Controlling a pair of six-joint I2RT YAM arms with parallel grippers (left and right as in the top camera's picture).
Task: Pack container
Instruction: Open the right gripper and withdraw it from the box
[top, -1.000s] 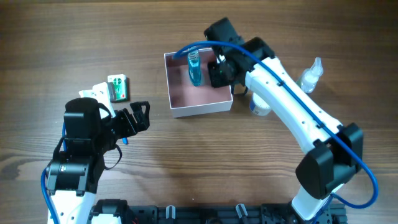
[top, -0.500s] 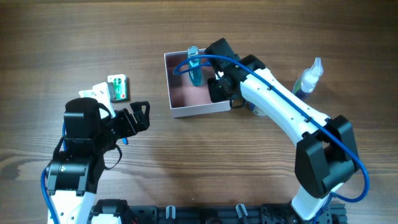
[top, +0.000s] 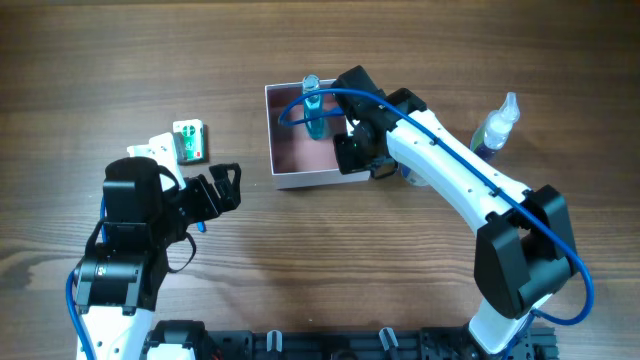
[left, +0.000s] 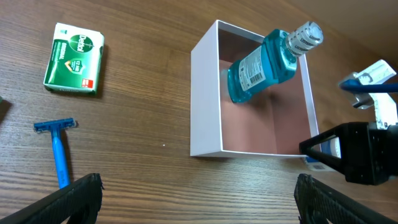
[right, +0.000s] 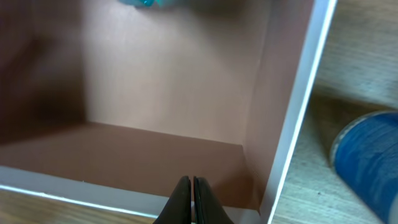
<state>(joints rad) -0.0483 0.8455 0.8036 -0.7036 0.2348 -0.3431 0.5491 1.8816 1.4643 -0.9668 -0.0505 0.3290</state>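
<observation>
The container (top: 308, 180), a shallow white box with a dusty-pink inside, sits at the table's middle back. A blue mouthwash bottle (top: 313, 108) leans in its far part, cap over the back wall. My right gripper (top: 352, 152) is shut and empty, low over the container's front right corner, apart from the bottle. In the right wrist view its shut fingers (right: 191, 199) hang over the container's near wall (right: 93, 186). My left gripper (top: 225, 186) is open and empty, left of the container. In the left wrist view the container (left: 205, 93) and bottle (left: 261, 65) lie ahead of its fingers (left: 199, 205).
A green-and-white box (top: 189, 140) lies at the left. A blue razor (left: 59, 152) lies near the left gripper, below the green box (left: 73, 57). A clear spray bottle (top: 497, 122) stands at the right. A blue round object (right: 367, 155) sits outside the container's right wall.
My right gripper has drawn back from the bottle toward the container's front right corner. The bottle stays in the container, leaning on the back wall. The left arm has not moved.
</observation>
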